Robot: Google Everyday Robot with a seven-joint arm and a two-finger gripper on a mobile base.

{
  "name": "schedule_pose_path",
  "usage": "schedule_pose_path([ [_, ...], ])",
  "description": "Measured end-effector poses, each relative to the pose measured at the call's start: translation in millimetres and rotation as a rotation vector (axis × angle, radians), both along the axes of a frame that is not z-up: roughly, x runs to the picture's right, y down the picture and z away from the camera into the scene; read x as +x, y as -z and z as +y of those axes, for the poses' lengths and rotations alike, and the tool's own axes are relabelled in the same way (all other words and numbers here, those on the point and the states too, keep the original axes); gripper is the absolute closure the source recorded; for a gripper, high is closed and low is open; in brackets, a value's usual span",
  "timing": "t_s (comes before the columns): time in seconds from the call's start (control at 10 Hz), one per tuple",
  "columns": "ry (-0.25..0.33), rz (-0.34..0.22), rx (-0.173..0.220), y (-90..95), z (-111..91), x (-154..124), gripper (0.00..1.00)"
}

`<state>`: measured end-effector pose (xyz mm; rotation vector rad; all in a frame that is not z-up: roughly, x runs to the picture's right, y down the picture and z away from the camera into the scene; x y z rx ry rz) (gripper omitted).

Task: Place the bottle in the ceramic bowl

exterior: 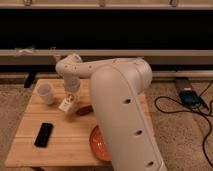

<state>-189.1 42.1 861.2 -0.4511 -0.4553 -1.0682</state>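
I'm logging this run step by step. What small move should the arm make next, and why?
Probably raise the bottle a little and start it toward the ceramic bowl. The gripper is down at the bottle, beside the white cup, while the bowl sits nearer the camera and the bottle is not yet in it.

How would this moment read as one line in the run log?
gripper: closed around small white squarish bottle, near white cup | shallow round orange ceramic bowl: wooden table front, partly behind arm | bottle: not in bowl
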Motion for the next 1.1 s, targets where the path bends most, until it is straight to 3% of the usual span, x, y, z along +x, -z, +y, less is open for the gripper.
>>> schedule_pose_path([
  [0.4,-0.075,0.029,0.038,43.9,35,38,0.85],
  [1.1,-0.301,0.179,0.079,107.9,115,133,0.85],
])
